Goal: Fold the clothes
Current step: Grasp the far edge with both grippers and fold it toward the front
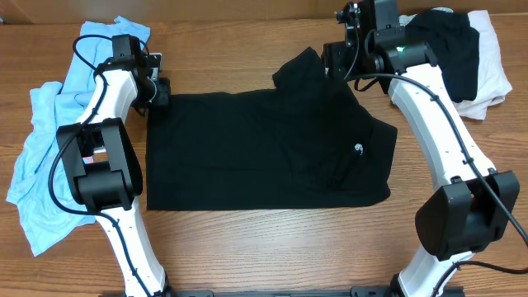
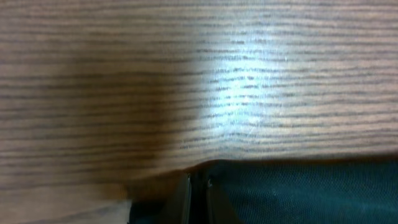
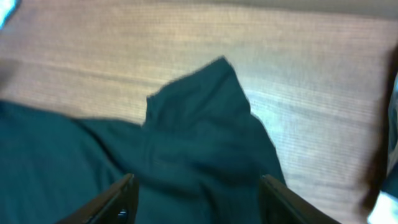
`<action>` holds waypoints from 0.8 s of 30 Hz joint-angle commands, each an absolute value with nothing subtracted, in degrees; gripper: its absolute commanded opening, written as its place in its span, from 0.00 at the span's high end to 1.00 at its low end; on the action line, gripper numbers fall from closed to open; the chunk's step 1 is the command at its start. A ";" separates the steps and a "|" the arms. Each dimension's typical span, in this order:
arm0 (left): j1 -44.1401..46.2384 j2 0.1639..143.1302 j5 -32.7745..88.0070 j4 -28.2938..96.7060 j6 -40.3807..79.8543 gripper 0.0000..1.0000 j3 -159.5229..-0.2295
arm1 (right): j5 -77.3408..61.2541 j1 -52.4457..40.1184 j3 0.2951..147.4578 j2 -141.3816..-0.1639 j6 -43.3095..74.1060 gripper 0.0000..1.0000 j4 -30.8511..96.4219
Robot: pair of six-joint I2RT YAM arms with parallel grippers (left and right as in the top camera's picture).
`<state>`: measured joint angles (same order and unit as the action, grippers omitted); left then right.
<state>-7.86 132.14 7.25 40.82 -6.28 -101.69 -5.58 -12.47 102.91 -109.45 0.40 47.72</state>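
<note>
A black shirt [image 1: 264, 148] lies spread flat in the middle of the wooden table, with one sleeve sticking up at its far right corner [image 1: 301, 66]. My left gripper [image 1: 159, 91] is down at the shirt's far left corner. In the left wrist view its fingers [image 2: 196, 186] are pressed together on the edge of the dark cloth [image 2: 298, 193]. My right gripper [image 1: 337, 59] hovers by the sleeve. In the right wrist view its fingers [image 3: 198, 193] are wide open above the cloth [image 3: 186, 137], holding nothing.
A heap of light blue clothes [image 1: 41, 157] lies along the table's left edge. A pile of black and white clothes [image 1: 466, 58] sits at the far right corner. Bare wood [image 1: 264, 247] runs along the near side.
</note>
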 commanded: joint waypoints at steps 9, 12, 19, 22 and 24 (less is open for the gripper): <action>-7.44 123.85 4.08 45.39 -0.43 0.96 -101.54 | -5.23 -13.26 104.22 -122.21 3.68 0.29 34.94; -7.42 120.92 4.10 46.59 1.41 0.96 -101.54 | -5.17 -13.45 104.22 -126.30 4.62 0.26 29.85; -7.40 119.09 4.08 49.69 1.54 0.96 -101.51 | -5.10 -13.56 104.22 -134.72 6.63 0.27 17.21; -7.40 119.15 4.03 50.37 1.52 0.96 -101.51 | -3.14 -13.56 104.22 -137.38 6.63 0.27 13.15; -7.40 119.15 4.03 50.35 1.52 0.96 -101.51 | -1.19 -13.56 104.22 -138.63 6.63 0.27 11.42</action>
